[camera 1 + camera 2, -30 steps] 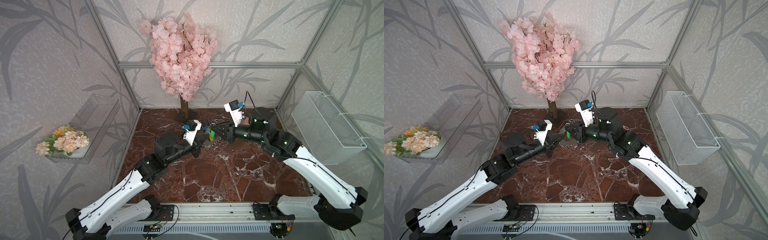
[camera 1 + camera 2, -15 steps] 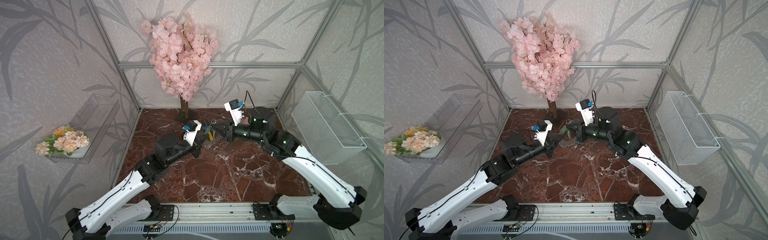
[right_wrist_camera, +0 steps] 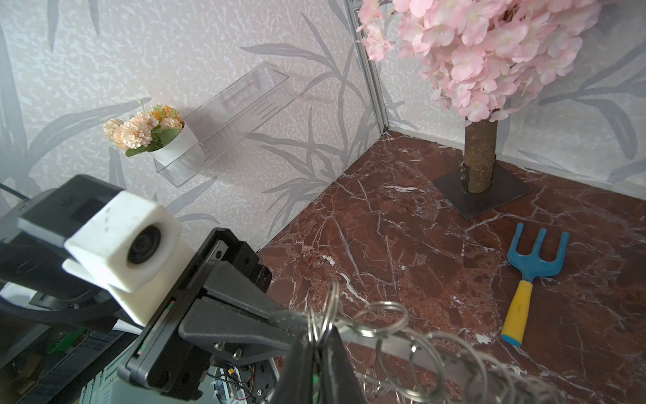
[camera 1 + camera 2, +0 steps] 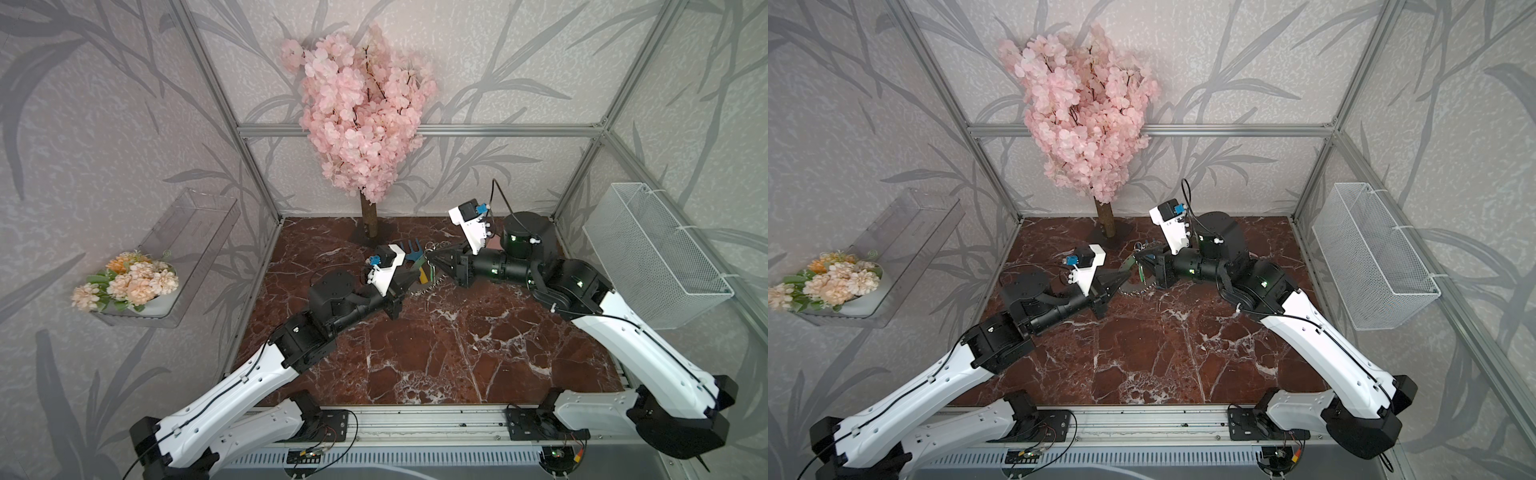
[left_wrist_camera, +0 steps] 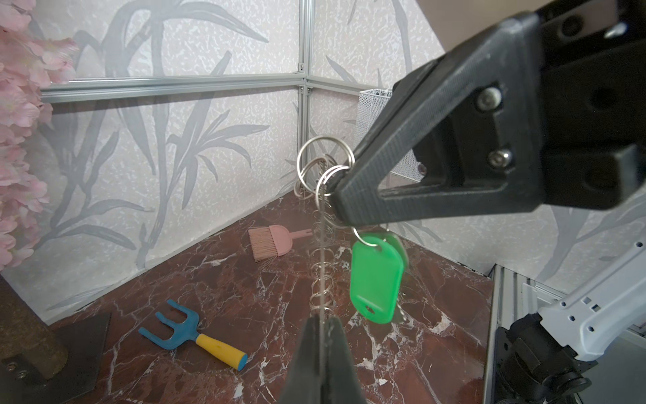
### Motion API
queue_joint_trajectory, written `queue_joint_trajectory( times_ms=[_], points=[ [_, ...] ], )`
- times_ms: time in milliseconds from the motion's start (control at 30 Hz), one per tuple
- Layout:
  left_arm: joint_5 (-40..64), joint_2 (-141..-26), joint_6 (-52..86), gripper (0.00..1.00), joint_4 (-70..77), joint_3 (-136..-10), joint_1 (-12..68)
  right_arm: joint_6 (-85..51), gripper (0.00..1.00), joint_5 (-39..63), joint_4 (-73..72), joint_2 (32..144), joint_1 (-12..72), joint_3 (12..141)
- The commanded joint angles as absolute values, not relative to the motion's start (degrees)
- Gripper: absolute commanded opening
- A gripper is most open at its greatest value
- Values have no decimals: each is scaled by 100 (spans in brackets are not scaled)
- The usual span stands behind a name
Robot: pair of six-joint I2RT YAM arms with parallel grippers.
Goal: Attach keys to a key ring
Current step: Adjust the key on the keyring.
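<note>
Two grippers of mine meet on the key ring (image 4: 1136, 289), held clear of the red marble floor (image 4: 415, 353). My left gripper (image 5: 320, 323) is clamped tight on the disc's rim, which its wrist view catches edge-on as a thin metal line. My right gripper (image 5: 341, 189) is closed on the split rings (image 5: 323, 164) at the opposite rim.

Only the left wrist view shows the glossy green plastic tag (image 5: 375, 280) whole, hanging just below my right fingertips with the silver key (image 5: 398, 314) behind it. The right wrist view gives a mere green sliver between my right fingers (image 3: 337, 370), yet it lays out the disc's flat grey face and its fringe of thin wire loops.

Against a second ago, both arms stand almost where they were.

A blue-and-yellow toy fork (image 5: 174, 325) and a pink bristle brush (image 5: 271, 243) lie on the floor beyond
</note>
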State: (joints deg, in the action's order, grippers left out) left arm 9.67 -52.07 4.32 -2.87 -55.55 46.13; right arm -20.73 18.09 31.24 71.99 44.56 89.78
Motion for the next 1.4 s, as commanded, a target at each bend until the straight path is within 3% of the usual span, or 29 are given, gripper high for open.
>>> queue_joint_trajectory(
  times_ms=[0, 300, 500, 833, 1367],
  points=[
    [566, -4966, 523, 0, 198, -5544, 4518, -2178, 18, 1912, 3107, 7137, 4412, 8949],
    [662, -4978, 515, 0, 182, -5581, 4518, -2623, 25, 2213, 2374, 7180, 4412, 8512],
    [657, -4946, 523, 0, 163, -5568, 4518, -2591, 40, 2155, 2182, 7038, 4412, 8340],
    [1274, -4966, 636, 0, 59, -5712, 4518, -2452, 55, 2261, 1573, 6490, 4274, 7780],
    [1575, -4957, 832, 0, 121, -5854, 4522, -2920, 53, 3155, 697, 6579, 4104, 7389]
  ],
)
